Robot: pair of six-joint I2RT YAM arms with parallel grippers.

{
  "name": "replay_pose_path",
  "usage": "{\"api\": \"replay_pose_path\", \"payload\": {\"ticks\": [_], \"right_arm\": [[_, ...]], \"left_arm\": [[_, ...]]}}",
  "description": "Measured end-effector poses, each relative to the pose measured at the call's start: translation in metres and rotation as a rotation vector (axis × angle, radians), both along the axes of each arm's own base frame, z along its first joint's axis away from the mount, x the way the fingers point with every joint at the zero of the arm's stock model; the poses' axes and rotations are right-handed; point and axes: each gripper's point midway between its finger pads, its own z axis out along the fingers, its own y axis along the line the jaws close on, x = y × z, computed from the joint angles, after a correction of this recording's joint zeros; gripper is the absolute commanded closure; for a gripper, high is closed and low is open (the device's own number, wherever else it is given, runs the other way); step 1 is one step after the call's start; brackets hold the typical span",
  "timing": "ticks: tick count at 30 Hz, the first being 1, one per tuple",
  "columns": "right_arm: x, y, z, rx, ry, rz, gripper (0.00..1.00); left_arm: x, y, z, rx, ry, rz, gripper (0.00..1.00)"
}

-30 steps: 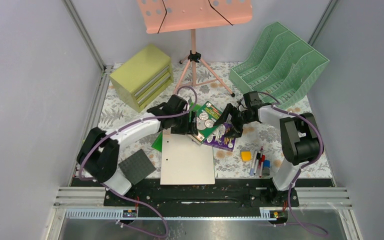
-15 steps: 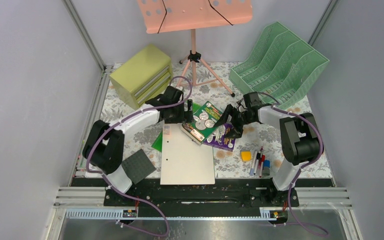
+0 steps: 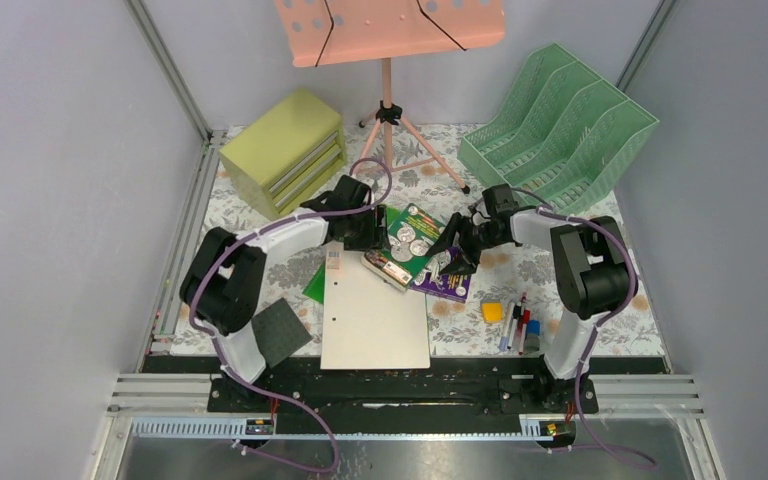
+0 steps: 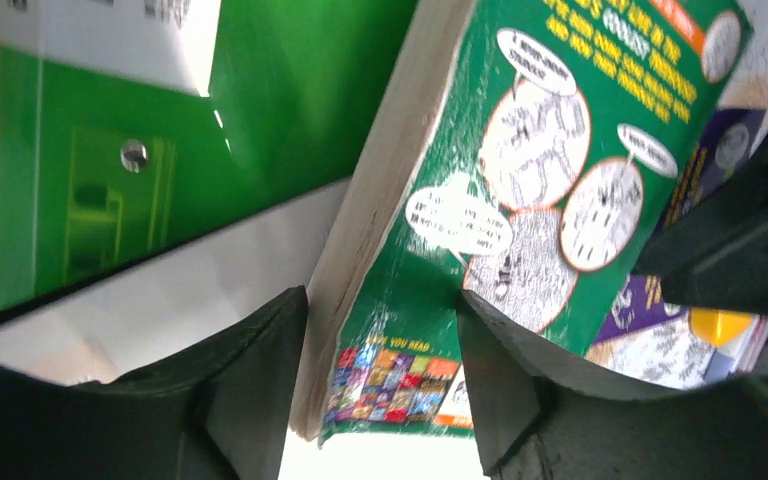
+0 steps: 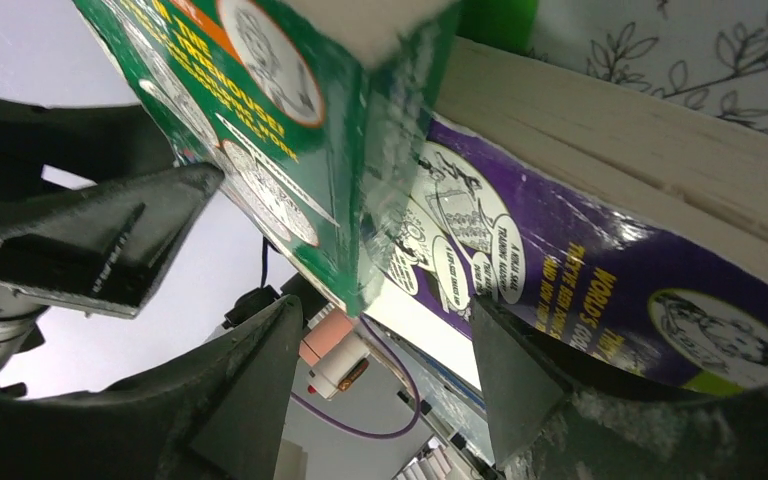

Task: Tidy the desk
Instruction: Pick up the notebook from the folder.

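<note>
A green book [image 3: 410, 240] lies tilted on a purple book [image 3: 450, 282] in the middle of the flower-printed desk [image 3: 525, 272]. My left gripper [image 3: 372, 232] is at the green book's left edge. In the left wrist view the green book's [image 4: 520, 180] corner fills the gap of the left gripper [image 4: 380, 340], with both fingers still closing around it. My right gripper [image 3: 457, 252] is at the book's right side. In the right wrist view it [image 5: 385, 340] is open, and the green book's [image 5: 290, 150] corner hangs just above the gap, beside the purple book [image 5: 580, 250].
A white sheet [image 3: 373, 318] and a green folder [image 3: 316, 284] lie near the books. Pens [image 3: 518, 325] and a yellow block [image 3: 491, 311] are to the right, a dark pad [image 3: 280, 332] to the left. Behind stand an olive drawer cabinet [image 3: 285, 150], a pink music stand [image 3: 388, 110] and a green file rack [image 3: 560, 125].
My left gripper shifted, came down at the green book's left edge and narrowed. The right gripper narrowed and shifted slightly toward the book.
</note>
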Motion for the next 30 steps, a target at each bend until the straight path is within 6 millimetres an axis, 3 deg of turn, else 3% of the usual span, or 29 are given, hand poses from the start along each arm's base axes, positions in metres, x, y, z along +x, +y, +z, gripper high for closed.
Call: {"api": "replay_pose_path", "payload": {"ticks": [3, 10, 14, 16, 19, 23, 26, 30], "right_arm": [[0.0, 0.003, 0.0, 0.009, 0.006, 0.011, 0.32], [0.001, 0.011, 0.0, 0.016, -0.003, 0.039, 0.31], [0.0, 0.012, 0.001, 0.013, -0.015, 0.057, 0.29], [-0.001, 0.011, 0.001, 0.006, -0.02, 0.067, 0.27], [-0.001, 0.008, 0.001, -0.016, -0.025, 0.082, 0.25], [-0.001, 0.004, 0.0, -0.058, -0.042, 0.094, 0.24], [-0.001, 0.001, 0.0, -0.076, -0.05, 0.098, 0.26], [0.0, 0.002, -0.001, -0.078, -0.049, 0.107, 0.32]], "left_arm": [[-0.019, 0.006, 0.004, -0.026, 0.011, 0.004, 0.59], [-0.057, -0.002, 0.027, -0.081, -0.001, -0.035, 0.63], [-0.077, -0.006, 0.037, -0.106, -0.009, -0.049, 0.54], [-0.084, -0.002, 0.035, -0.097, -0.003, -0.039, 0.41], [-0.085, 0.005, 0.031, -0.071, 0.008, -0.01, 0.27], [-0.081, 0.01, 0.027, -0.044, 0.007, 0.015, 0.24], [-0.07, 0.006, 0.022, -0.032, 0.023, 0.019, 0.27], [-0.051, -0.006, 0.012, -0.017, 0.049, 0.001, 0.46]]}}
